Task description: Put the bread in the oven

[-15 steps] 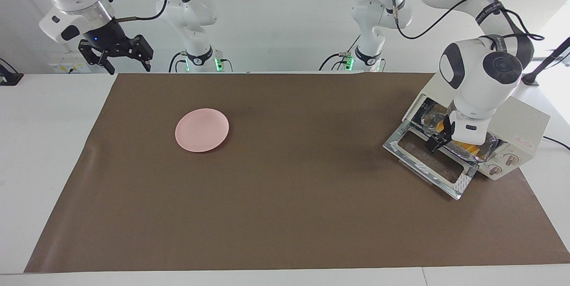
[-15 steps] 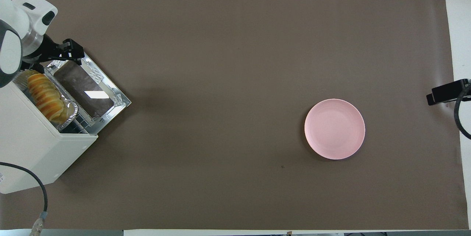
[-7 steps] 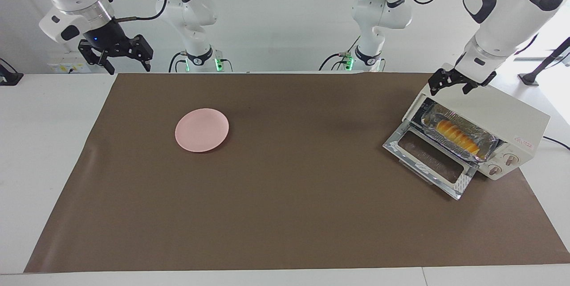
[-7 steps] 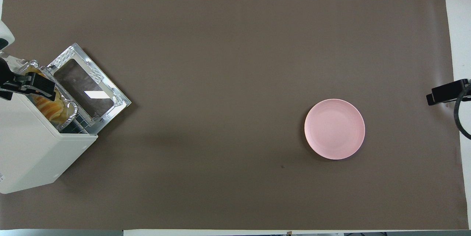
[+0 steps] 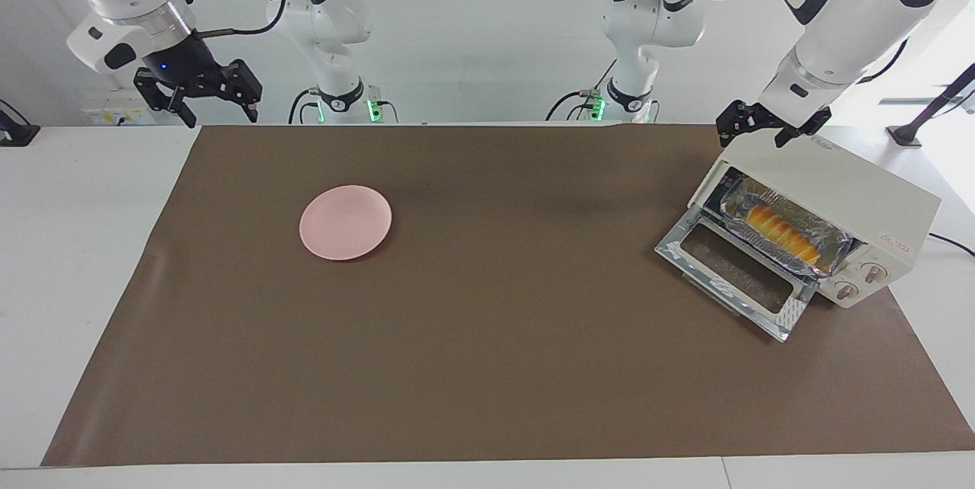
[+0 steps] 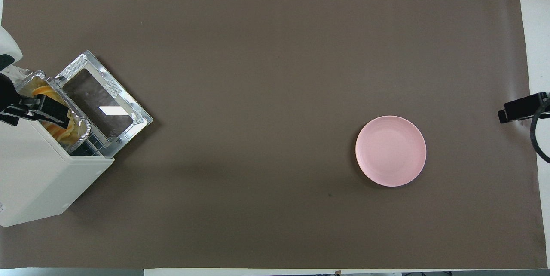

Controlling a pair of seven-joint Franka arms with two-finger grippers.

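The cream-white oven [image 5: 864, 192] [image 6: 38, 173] stands at the left arm's end of the table, its glass door [image 5: 735, 272] [image 6: 101, 104] dropped open. The yellow-orange bread [image 5: 783, 232] [image 6: 58, 130] lies in a crinkled foil tray [image 5: 830, 264] [image 6: 84, 127] on the rack at the oven's mouth. My left gripper [image 5: 754, 135] [image 6: 38, 110] hangs open and empty over the oven's top corner, clear of the tray; from overhead it covers part of the bread. My right gripper [image 5: 219, 114] waits open and empty above the table's edge at the right arm's end.
A round pink plate [image 5: 346, 222] [image 6: 390, 151] sits bare on the brown mat [image 5: 487, 367], toward the right arm's end. The open door juts out over the mat in front of the oven. A power cable [image 5: 952, 243] trails from the oven.
My left gripper has lifted out of the oven's mouth, away from the foil tray, and now hangs over the oven's top. The bread stays in the tray. The right arm has not moved.
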